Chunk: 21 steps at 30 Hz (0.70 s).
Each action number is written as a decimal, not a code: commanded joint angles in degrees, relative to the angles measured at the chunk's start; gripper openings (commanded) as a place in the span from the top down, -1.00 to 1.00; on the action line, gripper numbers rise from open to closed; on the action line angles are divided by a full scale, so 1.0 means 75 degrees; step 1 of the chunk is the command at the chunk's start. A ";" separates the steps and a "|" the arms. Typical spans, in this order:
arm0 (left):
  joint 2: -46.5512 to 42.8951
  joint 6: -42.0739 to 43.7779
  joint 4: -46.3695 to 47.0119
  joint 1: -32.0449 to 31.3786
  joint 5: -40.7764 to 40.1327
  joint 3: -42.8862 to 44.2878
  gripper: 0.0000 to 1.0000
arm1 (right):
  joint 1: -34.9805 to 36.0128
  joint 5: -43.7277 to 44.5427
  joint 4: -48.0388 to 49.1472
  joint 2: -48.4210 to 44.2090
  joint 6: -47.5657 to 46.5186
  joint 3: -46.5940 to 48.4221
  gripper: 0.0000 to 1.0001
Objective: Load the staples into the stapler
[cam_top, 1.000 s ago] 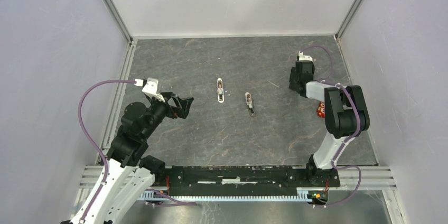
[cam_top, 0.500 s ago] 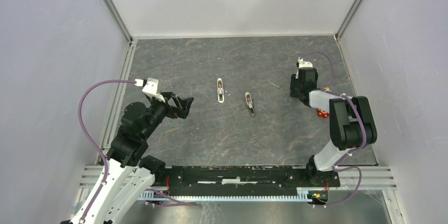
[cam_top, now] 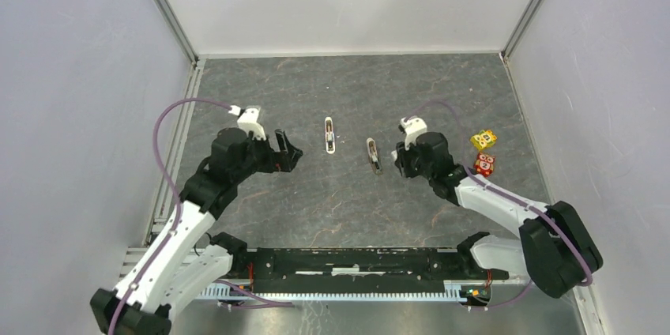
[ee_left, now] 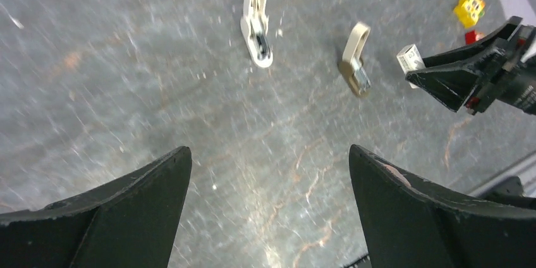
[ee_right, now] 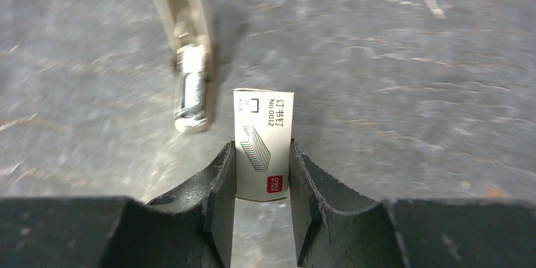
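Note:
A small white staples box [ee_right: 262,145] with a red mark is pinched between the fingers of my right gripper [ee_right: 261,148], held just above the table; the staples themselves do not show. Just left of it lies a tan stapler [ee_right: 186,47] with a metal channel, also seen from above as the tan stapler [cam_top: 374,156]. A second, white stapler [cam_top: 329,135] lies further left. My left gripper [cam_top: 286,150] hovers wide open left of both staplers, with nothing between its fingers [ee_left: 158,186]. From the left wrist, the box [ee_left: 411,58] shows at the tip of the right gripper.
A yellow cube [cam_top: 483,139] and a red cube [cam_top: 484,163] with cartoon faces sit near the right wall. White walls and metal rails enclose the dark marbled table [cam_top: 332,208].
My right arm has swung from the right wall to the middle, carrying the box next to the tan stapler and uncovering the cubes. My left arm has sunk a little and turned its gripper, staying left of the staplers.

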 commanded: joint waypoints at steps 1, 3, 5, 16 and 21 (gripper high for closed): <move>0.0439 -0.1273 -0.0382 0.0300 0.0866 0.0126 -1.00 | 0.0922 -0.0778 0.0314 -0.0303 -0.0403 -0.0277 0.26; 0.0382 -0.1512 -0.0175 0.0546 0.1148 -0.0105 -1.00 | 0.1441 -0.1056 0.0441 -0.0210 -0.0690 -0.0306 0.25; 0.0303 -0.1740 0.0091 0.0809 0.1692 -0.0342 -1.00 | 0.2066 -0.1016 0.0429 -0.0058 -0.1108 -0.0260 0.25; 0.0704 -0.3379 0.2410 0.1501 0.3938 -0.2363 -0.65 | 0.3873 -0.1340 -0.0118 0.1143 -0.3010 0.0487 0.15; 0.0946 -0.3072 0.2177 0.1463 0.3800 -0.2418 -0.53 | 0.3886 -0.1236 -0.0357 0.1056 -0.3173 0.0706 -0.18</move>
